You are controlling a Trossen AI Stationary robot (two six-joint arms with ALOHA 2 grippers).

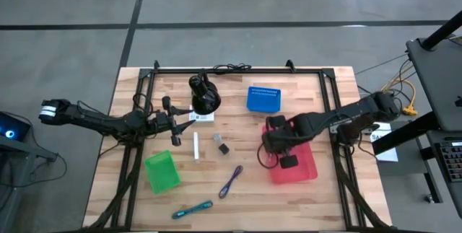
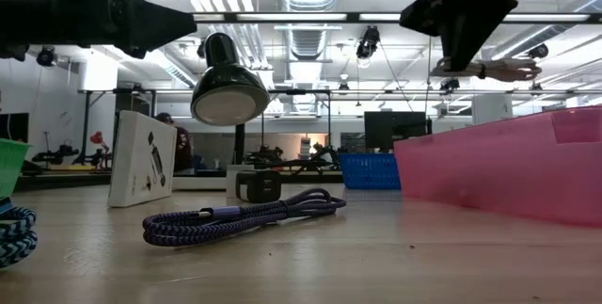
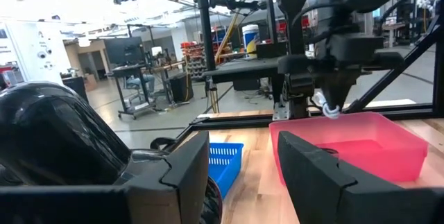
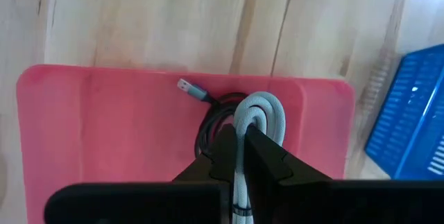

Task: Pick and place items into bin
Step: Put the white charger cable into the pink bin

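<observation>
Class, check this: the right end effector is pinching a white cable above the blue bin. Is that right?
Not quite. The right end effector is shut on the white cable, but above the red bin, not the blue bin. The right wrist view shows it.

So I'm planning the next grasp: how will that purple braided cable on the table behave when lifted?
Probably floppy: the purple braided cable lies in loose curves, so its ends would likely droop. It looks thin and light. The braided sheath should give the jaws decent friction.

right hand clamped on white cable | above red bin | black cable inside
</observation>
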